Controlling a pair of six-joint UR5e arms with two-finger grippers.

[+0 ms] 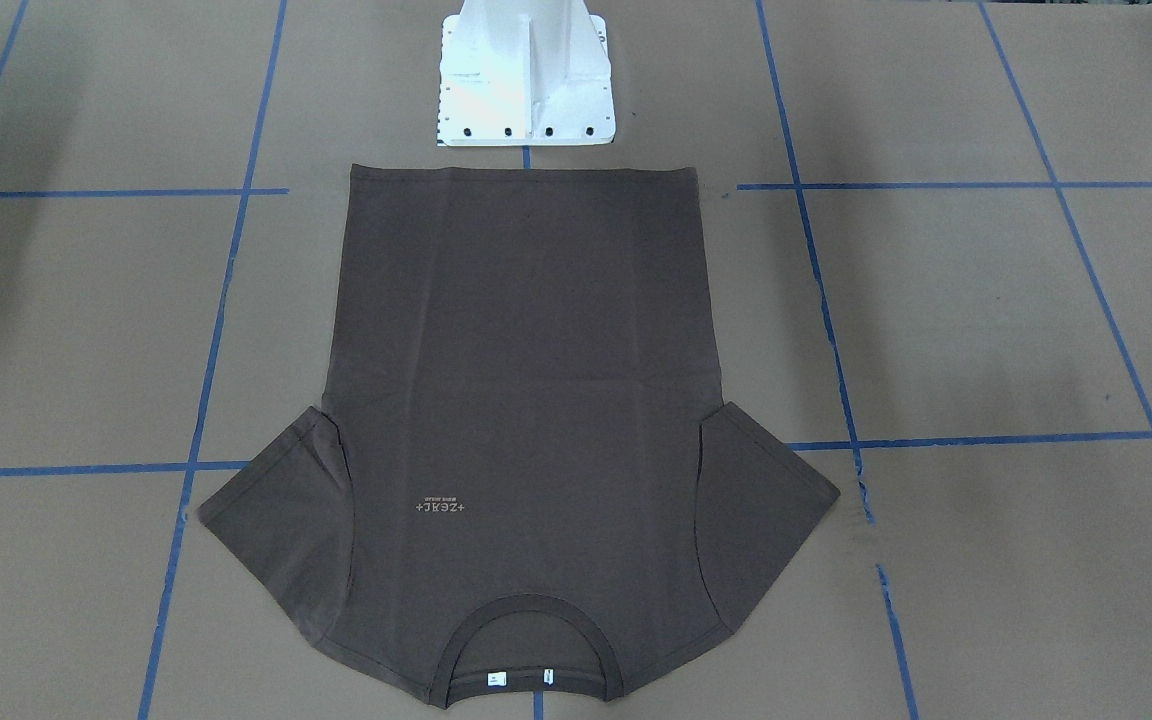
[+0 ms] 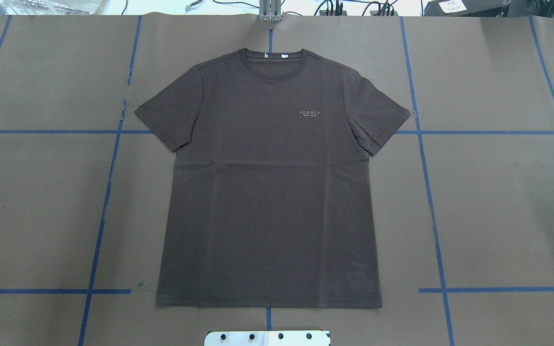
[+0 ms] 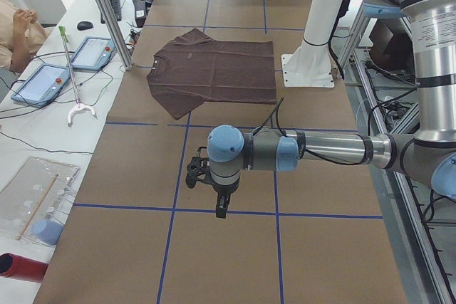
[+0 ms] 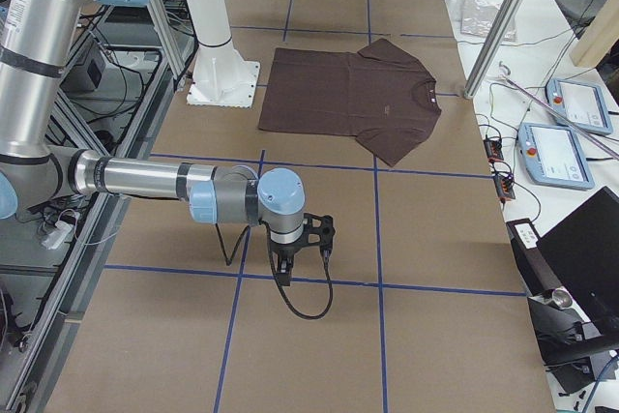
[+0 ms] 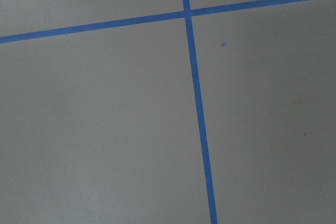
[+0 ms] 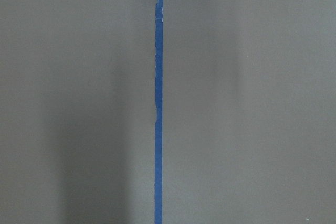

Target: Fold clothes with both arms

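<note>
No fold is made yet: the dark brown short-sleeved T-shirt (image 2: 267,192) lies spread flat at the centre, collar on the far side, while the black left gripper (image 3: 221,208) and black right gripper (image 4: 283,273) hang well apart from it, their jaw opening impossible to tell.

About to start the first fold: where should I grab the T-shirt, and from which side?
Probably the sleeve cuffs: left sleeve and right sleeve. The T-shirt lies flat, front up, sleeves splayed outward, so each cuff edge faces its own side; come in from there.
</note>
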